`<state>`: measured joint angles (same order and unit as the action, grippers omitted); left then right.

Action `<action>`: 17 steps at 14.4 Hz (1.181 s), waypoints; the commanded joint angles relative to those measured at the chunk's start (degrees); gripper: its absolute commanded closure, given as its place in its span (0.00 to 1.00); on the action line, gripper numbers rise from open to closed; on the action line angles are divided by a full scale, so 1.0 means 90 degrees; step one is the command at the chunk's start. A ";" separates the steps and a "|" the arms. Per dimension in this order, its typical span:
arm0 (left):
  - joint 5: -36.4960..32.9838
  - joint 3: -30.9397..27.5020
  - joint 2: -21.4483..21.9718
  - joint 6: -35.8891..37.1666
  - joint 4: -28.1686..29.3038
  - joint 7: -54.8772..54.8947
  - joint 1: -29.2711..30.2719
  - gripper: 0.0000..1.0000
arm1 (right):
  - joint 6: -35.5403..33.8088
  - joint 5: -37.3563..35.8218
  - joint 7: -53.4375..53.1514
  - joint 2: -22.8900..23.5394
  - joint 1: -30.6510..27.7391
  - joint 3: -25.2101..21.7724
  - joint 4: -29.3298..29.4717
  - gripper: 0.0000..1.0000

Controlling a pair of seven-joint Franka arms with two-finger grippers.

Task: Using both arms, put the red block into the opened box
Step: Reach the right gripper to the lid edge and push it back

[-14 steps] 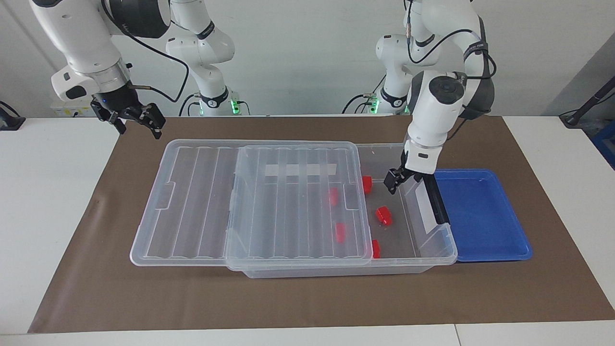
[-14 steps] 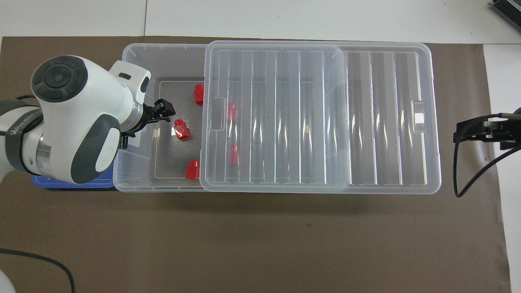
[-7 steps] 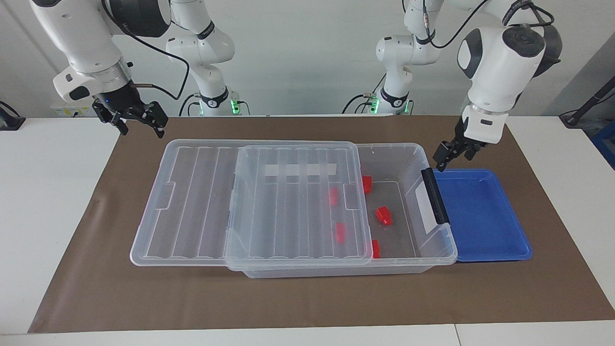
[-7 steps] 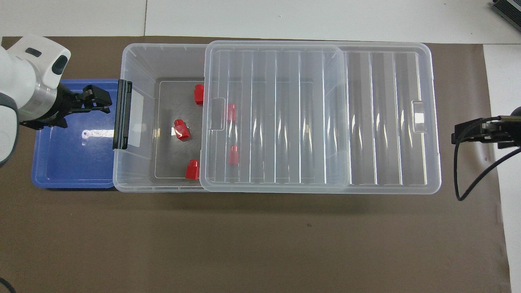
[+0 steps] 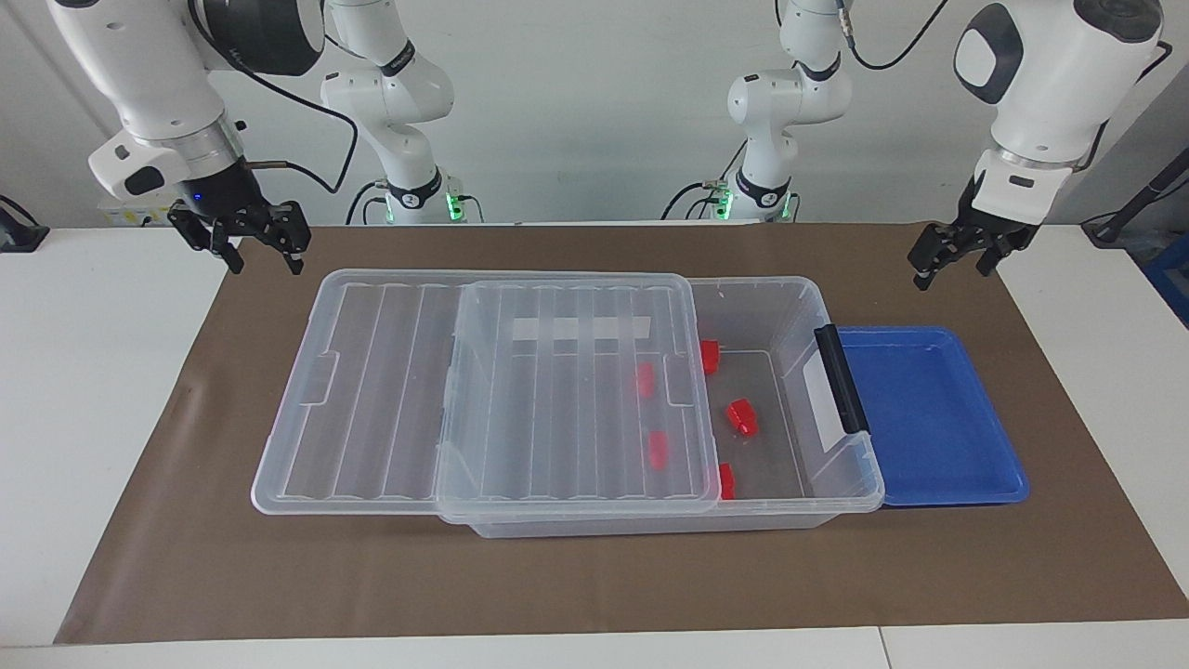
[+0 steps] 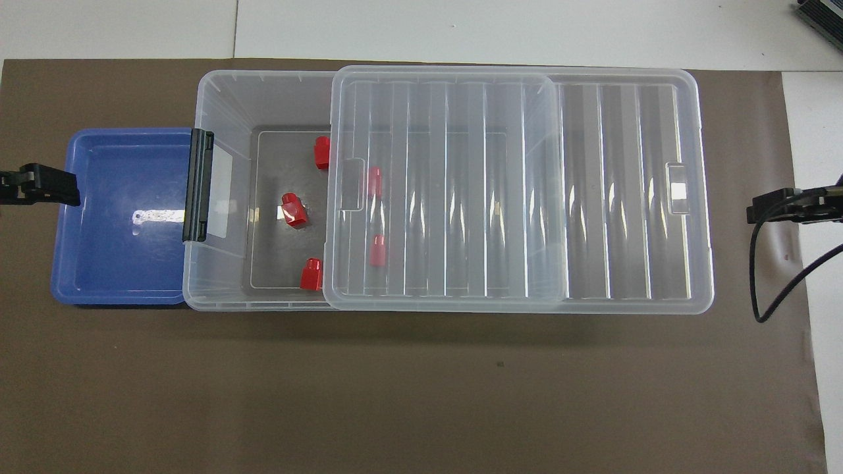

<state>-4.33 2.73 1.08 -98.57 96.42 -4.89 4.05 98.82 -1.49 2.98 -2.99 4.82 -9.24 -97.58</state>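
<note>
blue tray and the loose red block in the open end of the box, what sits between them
The box's end wall with its black bar handle and white label, in the overhead view; blue tray, red block.

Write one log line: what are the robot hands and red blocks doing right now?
left gripper: open, empty, over mat | right gripper: empty, over mat | red blocks: five in box | lid: slid partly open

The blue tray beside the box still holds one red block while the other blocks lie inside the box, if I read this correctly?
Not quite: the blue tray holds nothing. The overhead view shows its floor bare. All five red blocks that show lie inside the box, two of them under the slid-back lid. The tray does sit beside the box, at the left arm's end of the table.
</note>
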 commanded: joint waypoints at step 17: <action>-0.0037 0.0166 0.0231 -0.0171 0.0381 0.0231 -0.0079 0.00 | 0.2731 0.1317 0.1369 0.1680 -0.0234 0.0333 -0.0368 1.00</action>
<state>-4.32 4.50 1.56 -99.49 98.25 -3.21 3.33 122.72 8.25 15.57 11.73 1.67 -6.47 -101.33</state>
